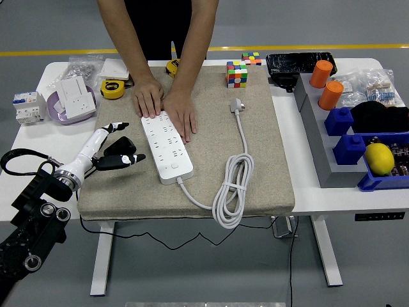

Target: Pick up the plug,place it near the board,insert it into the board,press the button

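A white worktop (300,192) is carrying a beige mat (268,160) on a grey floor. My left hand (115,152) is reaching in over the mat's left edge, fingers curling around the black plug (120,146), which is lying between my thumb and fingers; I am judging this a grasp closing, not yet a lift. Just right of my hand the white board (167,148) is lying. A person's two hands (165,105) beyond my fingers are pressing its far end flat, probably to steady it.
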